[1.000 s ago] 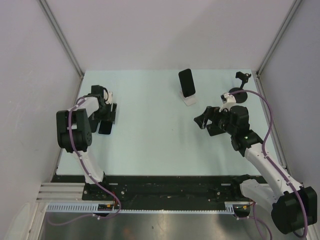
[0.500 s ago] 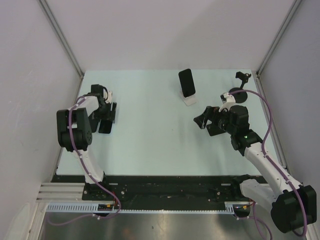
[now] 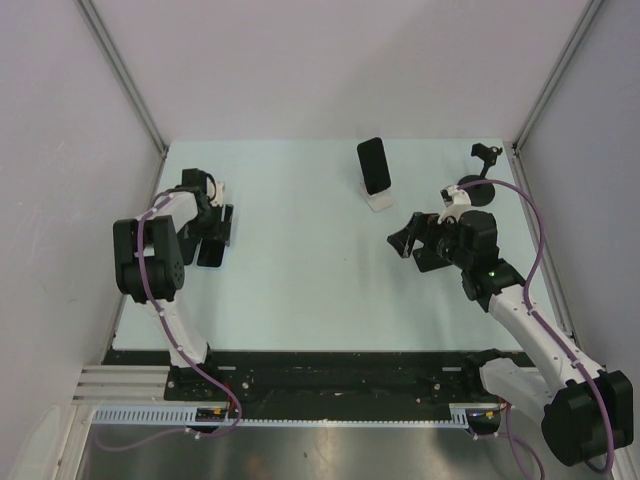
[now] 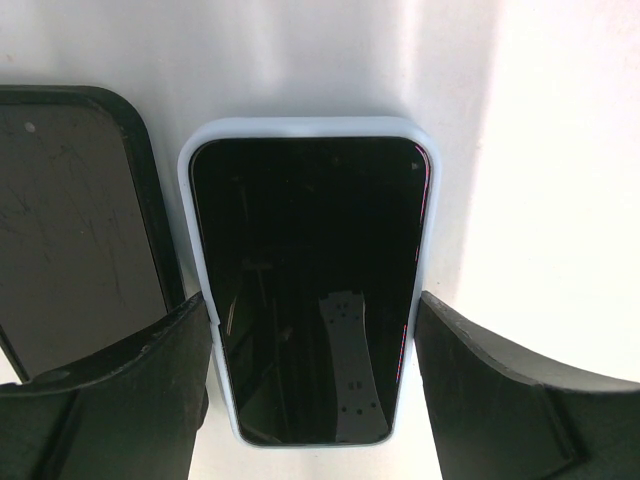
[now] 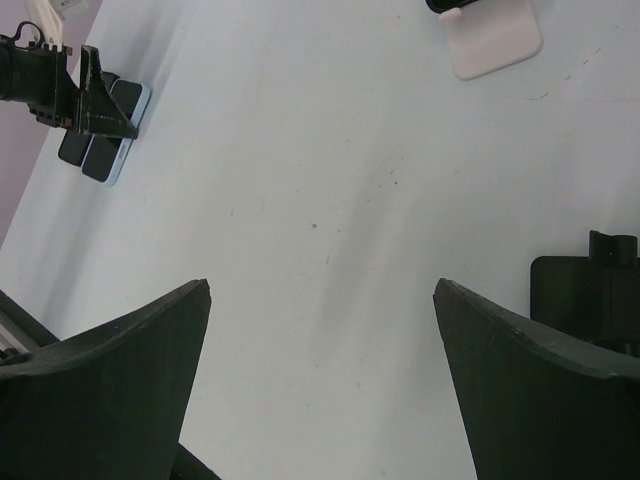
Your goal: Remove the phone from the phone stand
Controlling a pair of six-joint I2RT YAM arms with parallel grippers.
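A black phone (image 3: 374, 165) leans upright in a white phone stand (image 3: 379, 203) at the back middle of the table. The stand's base (image 5: 493, 41) also shows at the top of the right wrist view. My right gripper (image 3: 403, 243) is open and empty, right of the stand and nearer than it, over bare table (image 5: 322, 285). My left gripper (image 3: 212, 232) is at the far left, closed on a second phone in a light blue case (image 4: 305, 285) that lies flat. The left finger (image 4: 150, 370) touches the case's edge, and the right finger touches the other edge.
A dark phone (image 4: 70, 230) lies flat beside the blue-cased one. A black round-based holder (image 3: 478, 192) and a small black clip (image 3: 486, 153) stand at the back right. A black part (image 5: 585, 295) lies close to my right gripper. Walls enclose the table.
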